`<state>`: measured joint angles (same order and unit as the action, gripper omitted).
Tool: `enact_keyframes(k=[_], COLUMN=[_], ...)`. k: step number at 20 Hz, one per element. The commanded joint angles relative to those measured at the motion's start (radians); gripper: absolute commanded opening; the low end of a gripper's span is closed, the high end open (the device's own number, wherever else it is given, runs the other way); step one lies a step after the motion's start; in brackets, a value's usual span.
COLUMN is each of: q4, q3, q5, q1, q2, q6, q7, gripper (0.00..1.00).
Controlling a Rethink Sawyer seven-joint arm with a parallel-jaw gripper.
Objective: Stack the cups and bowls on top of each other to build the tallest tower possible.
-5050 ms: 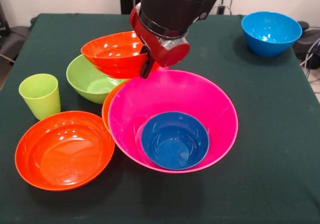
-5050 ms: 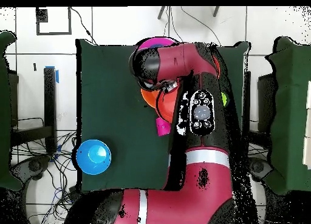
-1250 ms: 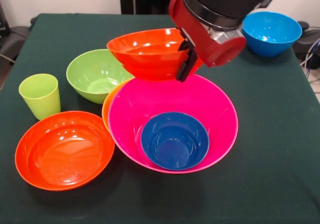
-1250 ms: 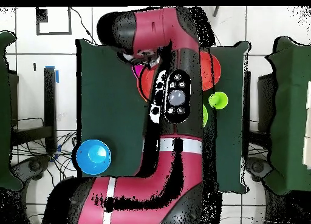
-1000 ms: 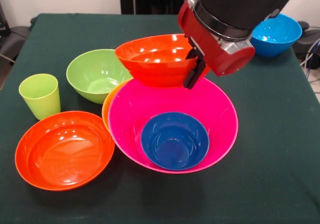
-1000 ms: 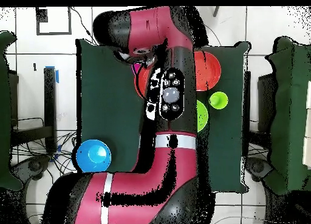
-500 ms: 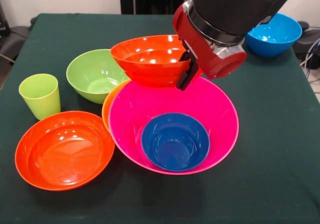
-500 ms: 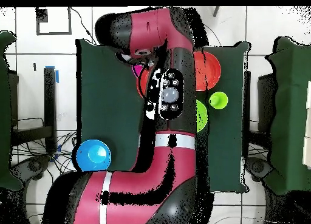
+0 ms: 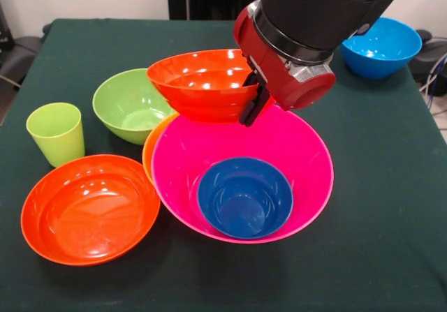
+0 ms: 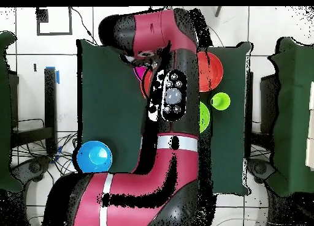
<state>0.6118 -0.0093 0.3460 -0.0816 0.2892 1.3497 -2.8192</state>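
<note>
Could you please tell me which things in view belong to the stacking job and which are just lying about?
Job: held red-orange bowl in the gripper; pink bowl holding dark blue bowl; orange bowl beneath; second red-orange bowl; green bowl; light blue bowl; lime cup.

Lying about: floor cables, blue tape.

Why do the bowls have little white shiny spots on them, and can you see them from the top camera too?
Front view: the white spots are glare from lights on the glossy plastic, strongest on the orange bowl held by the tool and on the orange bowl on the table. Overhead view: the arm hides most bowls; the light blue bowl shows a small bright patch.
</note>
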Motion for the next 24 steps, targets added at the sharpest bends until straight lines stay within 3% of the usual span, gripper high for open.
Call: enact_keyframes(k=[1, 9, 24], q4=[0.073, -0.007, 0.003], q3=[0.036, 0.030, 0.002], q5=[-0.021, -0.055, -0.097], q1=[0.006, 0.020, 0.028], q2=[0.018, 0.028, 0.017], q6=[-0.010, 0.121, 0.101], q7=[0.051, 0.066, 0.060], gripper=[0.00, 0.00, 0.00])
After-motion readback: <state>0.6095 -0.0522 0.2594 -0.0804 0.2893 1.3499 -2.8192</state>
